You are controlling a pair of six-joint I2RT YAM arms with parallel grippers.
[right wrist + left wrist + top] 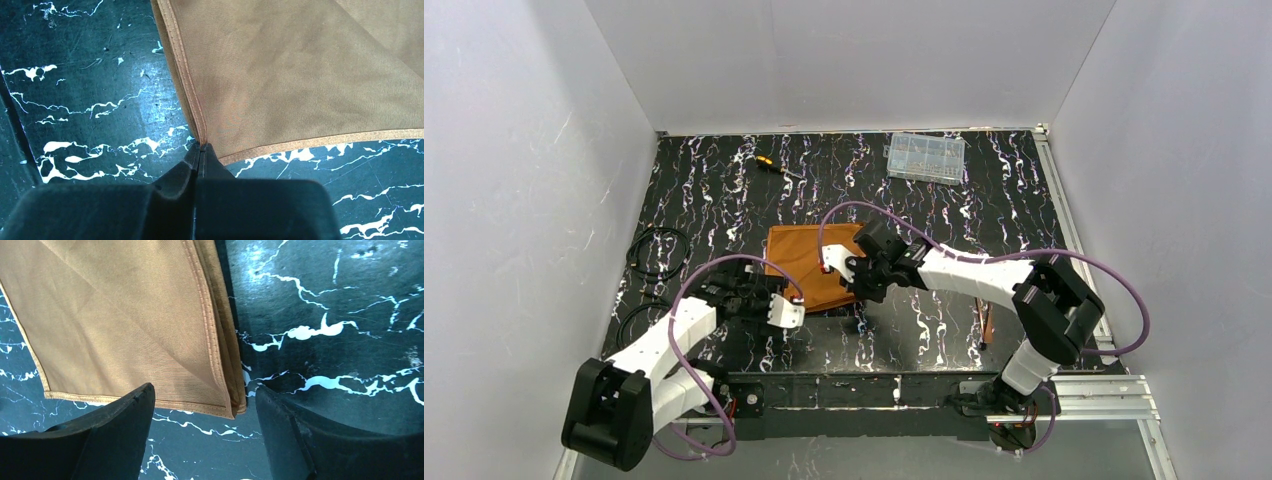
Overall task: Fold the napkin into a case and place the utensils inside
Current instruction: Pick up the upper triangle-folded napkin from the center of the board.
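White walls close in a black table [924, 330] veined with white, and the napkin [804, 262] lies folded near its middle. Both arms reach inward from their bases, elbows bent, wrists low over the cloth's near edge.

The left gripper [789, 312] sits at the near left corner and the right gripper [836, 268] at the right side. The utensils [987, 325] lie well apart from the cloth, beside the right arm. A clear box [926, 157], a screwdriver [774, 166] and a black cable [656, 250] show only from above.

The left wrist camera shows the left gripper [204, 389] spread wide, a layered corner of the napkin [125, 315] lying between its fingers [125, 430], untouched. The right wrist camera shows the right gripper [201, 150] pressed together, pinching a hemmed corner of the napkin [300, 75], with the cloth fanning away from the tips.
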